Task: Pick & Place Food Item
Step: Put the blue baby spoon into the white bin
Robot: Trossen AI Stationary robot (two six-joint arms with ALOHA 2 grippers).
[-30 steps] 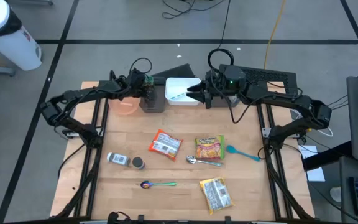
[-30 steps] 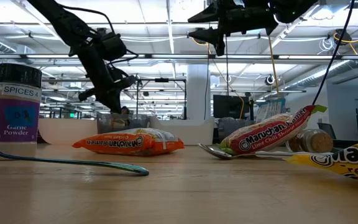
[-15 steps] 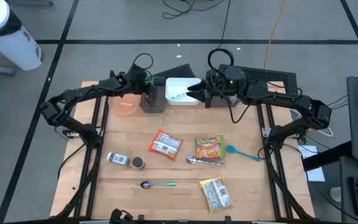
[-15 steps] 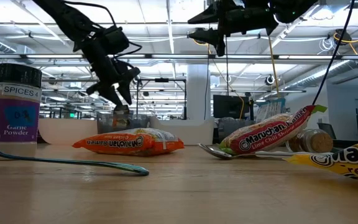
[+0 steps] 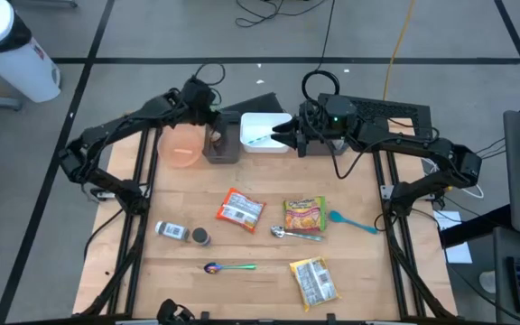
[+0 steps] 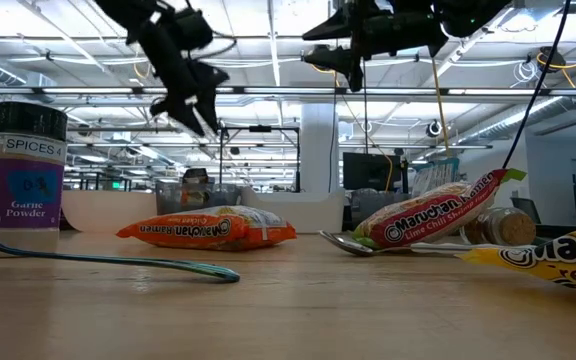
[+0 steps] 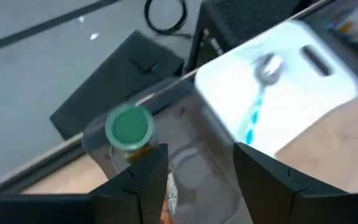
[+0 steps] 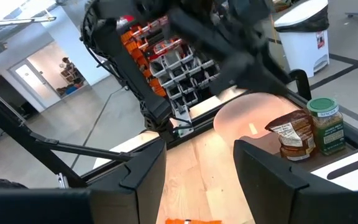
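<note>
A second before, the left gripper [image 5: 211, 118] was low in the grey bin [image 5: 221, 150], shut on a brown bag. It had since let go and gone up, and in the low view it hung high in the upper left of the frame. Its fingers [image 7: 146, 176] were spread apart and held nothing. The spice jar with the green lid stood in the grey bin near the top middle of the high view, beside the brown bag [image 8: 294, 142]. The right gripper [image 5: 284, 134] had not moved. It hung over the white tub [image 5: 262, 132], just right of the grey bin, with its fingers [image 8: 143, 163] apart and nothing in them. A blue spoon [image 7: 253, 114] lay in the white tub.

On the wooden table [image 5: 368, 271], from left to right in the high view, an orange bowl [image 5: 181, 149] sat in the upper left. A second spice jar [image 5: 171, 232] lay on its side, with a dark-lidded jar standing [image 5: 201, 236] just beside it. A colored spoon [image 5: 228, 267] lay lower down. An orange noodle pack [image 5: 241, 208] lay in the middle. A second noodle pack [image 5: 304, 214] lay to its right, with a metal spoon [image 5: 293, 234] touching its lower edge. A third noodle pack [image 5: 314, 282] lay at the lower right, and a teal spoon [image 5: 351, 220] lay farthest right. Of these, only the orange bowl stood near the grippers.
</note>
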